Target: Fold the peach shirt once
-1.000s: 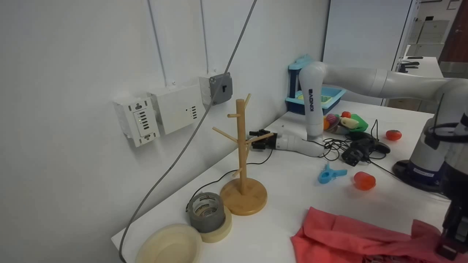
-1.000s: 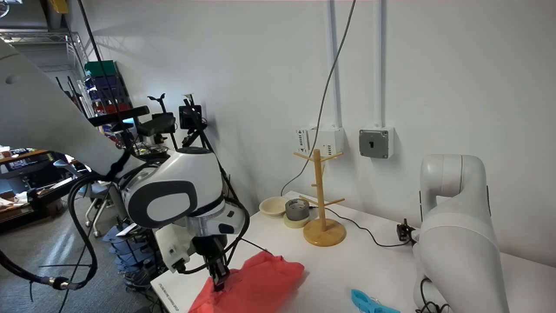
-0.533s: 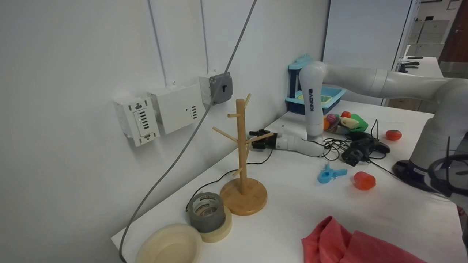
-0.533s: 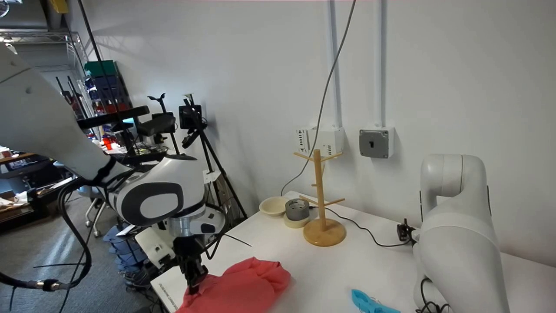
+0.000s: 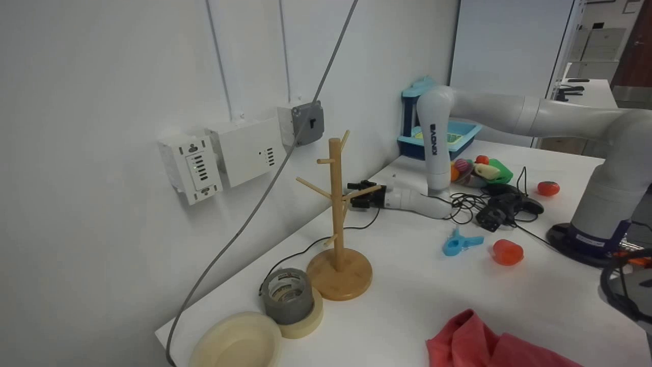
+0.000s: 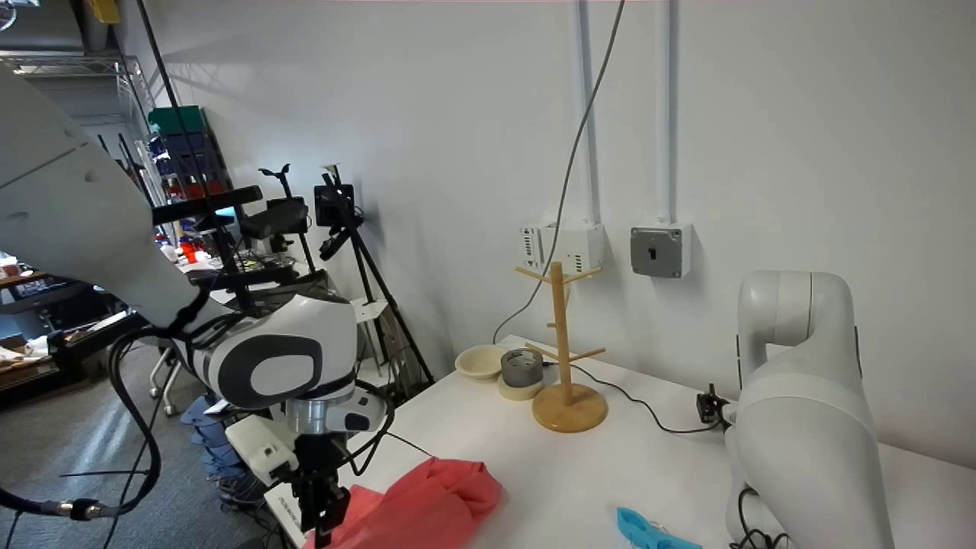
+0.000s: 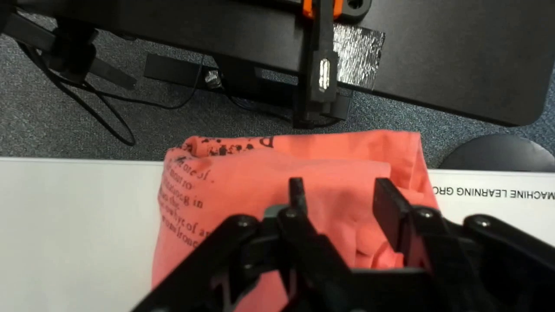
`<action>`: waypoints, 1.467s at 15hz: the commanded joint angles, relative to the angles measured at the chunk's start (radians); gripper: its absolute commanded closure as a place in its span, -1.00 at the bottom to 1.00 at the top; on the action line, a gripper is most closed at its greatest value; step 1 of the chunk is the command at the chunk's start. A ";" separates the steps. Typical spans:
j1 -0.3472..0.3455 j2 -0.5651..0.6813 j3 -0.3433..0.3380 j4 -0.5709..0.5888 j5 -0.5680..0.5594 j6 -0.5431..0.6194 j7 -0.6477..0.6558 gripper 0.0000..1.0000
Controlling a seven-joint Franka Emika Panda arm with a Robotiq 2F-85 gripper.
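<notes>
In an exterior view: shirt [image 5: 488,349] on the bench [image 5: 389,326], bottom right; mug tree [image 5: 337,216] mid-frame; tape rolls [image 5: 293,313] at its lower left; bowl [image 5: 237,342] bottom left.

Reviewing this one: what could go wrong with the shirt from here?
The peach shirt appears to reach past the edge of the white table in the wrist view, so it might slip off if pushed that way. The gripper, open over the shirt, could snag a layer and rumple it.
</notes>
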 commanded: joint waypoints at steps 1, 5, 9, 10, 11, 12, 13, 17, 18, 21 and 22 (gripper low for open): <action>-0.007 -0.008 -0.007 0.012 0.003 -0.040 -0.013 -0.55; -0.012 -0.040 -0.015 0.016 0.005 -0.050 -0.023 -1.00; -0.020 -0.098 -0.028 0.019 0.001 -0.042 -0.024 -1.00; -0.021 -0.119 -0.033 0.018 0.007 -0.041 -0.027 -1.00; -0.022 -0.140 -0.038 0.019 0.012 -0.040 -0.032 -1.00; -0.021 -0.162 -0.044 0.019 0.020 -0.040 -0.038 -1.00; -0.021 -0.190 -0.049 0.018 0.022 -0.038 -0.039 -1.00; -0.016 -0.293 -0.063 0.017 0.015 -0.038 -0.036 -1.00; -0.016 -0.315 -0.065 0.017 0.012 -0.037 -0.034 -1.00; -0.014 -0.386 -0.072 0.018 0.012 -0.039 -0.031 -1.00; -0.012 -0.405 -0.072 0.018 0.012 -0.039 -0.028 -1.00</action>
